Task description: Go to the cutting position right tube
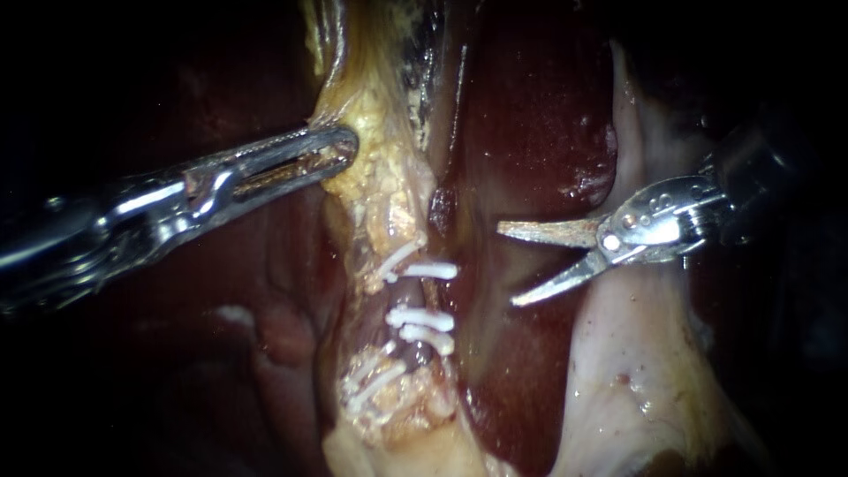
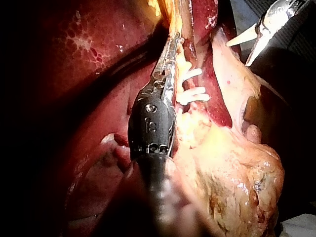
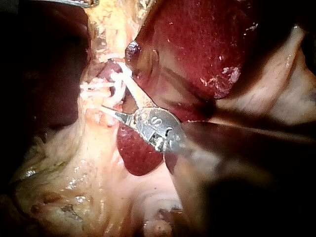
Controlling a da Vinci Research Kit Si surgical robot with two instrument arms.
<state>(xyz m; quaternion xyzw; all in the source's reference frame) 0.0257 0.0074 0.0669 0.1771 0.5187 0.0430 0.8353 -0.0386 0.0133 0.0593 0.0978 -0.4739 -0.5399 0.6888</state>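
Note:
A tube (image 1: 422, 293) runs down the middle under yellow fat, crossed by white clips (image 1: 430, 269) above and below a bare stretch. I cannot tell which tube it is. My left instrument (image 1: 340, 150) comes in from the left with its jaws shut on the yellow fatty tissue (image 1: 380, 177) above the clips. My right instrument (image 1: 507, 265) has two blades standing open, their tips pointing at the tube and a little to its right, not touching it. In the right wrist view the open blades (image 3: 112, 91) lie close to the clips (image 3: 98, 85). In the left wrist view the left jaws (image 2: 167, 69) run beside the clips (image 2: 195, 94).
Dark red liver (image 1: 530, 115) lies behind and between the tube and the blades. A pale flap of tissue (image 1: 636, 353) hangs under the right instrument. More clips (image 1: 375, 384) sit low on the fatty stalk. The right instrument's blades (image 2: 247, 42) show far ahead in the left wrist view.

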